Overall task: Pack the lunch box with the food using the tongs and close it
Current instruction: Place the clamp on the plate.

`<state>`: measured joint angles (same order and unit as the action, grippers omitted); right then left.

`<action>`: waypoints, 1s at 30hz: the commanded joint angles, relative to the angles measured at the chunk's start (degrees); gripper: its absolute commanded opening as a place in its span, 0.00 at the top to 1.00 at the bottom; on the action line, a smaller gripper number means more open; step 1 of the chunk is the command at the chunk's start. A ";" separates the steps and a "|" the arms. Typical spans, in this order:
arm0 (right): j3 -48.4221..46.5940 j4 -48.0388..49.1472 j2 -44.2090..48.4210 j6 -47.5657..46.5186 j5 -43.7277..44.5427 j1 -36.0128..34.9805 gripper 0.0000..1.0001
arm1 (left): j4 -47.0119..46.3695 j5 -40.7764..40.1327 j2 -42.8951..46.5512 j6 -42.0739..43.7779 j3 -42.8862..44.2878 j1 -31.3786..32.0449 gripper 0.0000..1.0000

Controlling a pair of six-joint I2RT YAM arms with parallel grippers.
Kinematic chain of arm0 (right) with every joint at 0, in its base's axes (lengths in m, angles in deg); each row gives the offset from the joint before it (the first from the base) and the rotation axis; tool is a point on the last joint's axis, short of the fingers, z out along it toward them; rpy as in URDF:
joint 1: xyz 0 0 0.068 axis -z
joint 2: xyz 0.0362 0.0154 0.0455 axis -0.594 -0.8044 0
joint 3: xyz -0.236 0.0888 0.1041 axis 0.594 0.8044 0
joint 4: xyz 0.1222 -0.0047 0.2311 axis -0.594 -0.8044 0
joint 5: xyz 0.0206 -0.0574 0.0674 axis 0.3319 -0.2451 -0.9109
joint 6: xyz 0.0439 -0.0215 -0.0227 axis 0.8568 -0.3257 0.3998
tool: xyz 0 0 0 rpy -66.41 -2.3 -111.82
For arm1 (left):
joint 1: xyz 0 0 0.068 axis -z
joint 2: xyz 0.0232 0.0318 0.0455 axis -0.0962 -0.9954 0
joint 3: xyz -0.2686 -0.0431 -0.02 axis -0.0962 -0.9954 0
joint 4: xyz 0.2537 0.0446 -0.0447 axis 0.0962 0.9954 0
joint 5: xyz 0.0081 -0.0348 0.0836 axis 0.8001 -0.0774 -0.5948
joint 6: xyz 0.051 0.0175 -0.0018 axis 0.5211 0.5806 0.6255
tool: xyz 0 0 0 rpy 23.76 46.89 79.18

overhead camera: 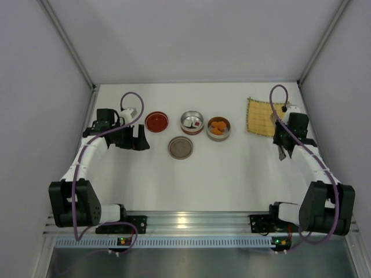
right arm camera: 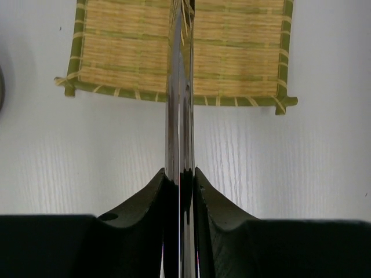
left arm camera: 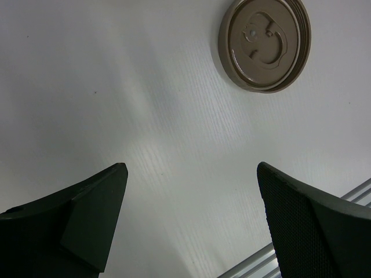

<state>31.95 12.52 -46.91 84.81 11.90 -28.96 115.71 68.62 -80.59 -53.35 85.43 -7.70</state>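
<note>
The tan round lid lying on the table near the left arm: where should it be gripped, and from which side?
Probably across its outer rim, coming straight down from above: the lid lies flat on the table, round and shallow, so no side offers a better edge. The open left pincer is nearest; whether it spans the lid I cannot tell.

The tongs (right arm camera: 179,116) are glossy polished metal; the mat (right arm camera: 127,52) is rough woven straw.

We record a white table (overhead camera: 232,179) beneath the left gripper (overhead camera: 138,139) and the right gripper (overhead camera: 282,152). Plain pale grey walls (overhead camera: 191,40) enclose it ahead of and outboard of both. Lighting is even.
</note>
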 commanded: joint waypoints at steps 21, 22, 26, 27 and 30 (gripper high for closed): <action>-0.51 14.60 -16.97 -2.90 9.25 -6.78 0.46 | -0.01 -0.97 2.42 0.89 -0.61 -0.29 0.02; -0.42 14.24 -16.97 -2.90 9.07 -6.78 0.45 | 0.08 -1.06 2.77 0.97 -0.70 -0.29 0.02; -0.24 13.18 -17.06 -2.90 8.11 -6.78 0.41 | -0.62 -1.15 3.65 1.24 -1.93 -0.37 0.02; -0.33 12.22 -16.89 -2.98 7.85 -6.78 0.41 | -0.71 -1.24 3.82 1.24 -2.10 -0.37 0.02; -0.68 10.29 -15.39 -2.81 7.06 -6.78 0.36 | -0.18 -1.24 4.09 1.41 -1.93 -0.29 0.02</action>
<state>33.42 24.73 -64.04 82.05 19.77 -34.95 115.71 67.29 -78.23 -53.05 83.75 -7.70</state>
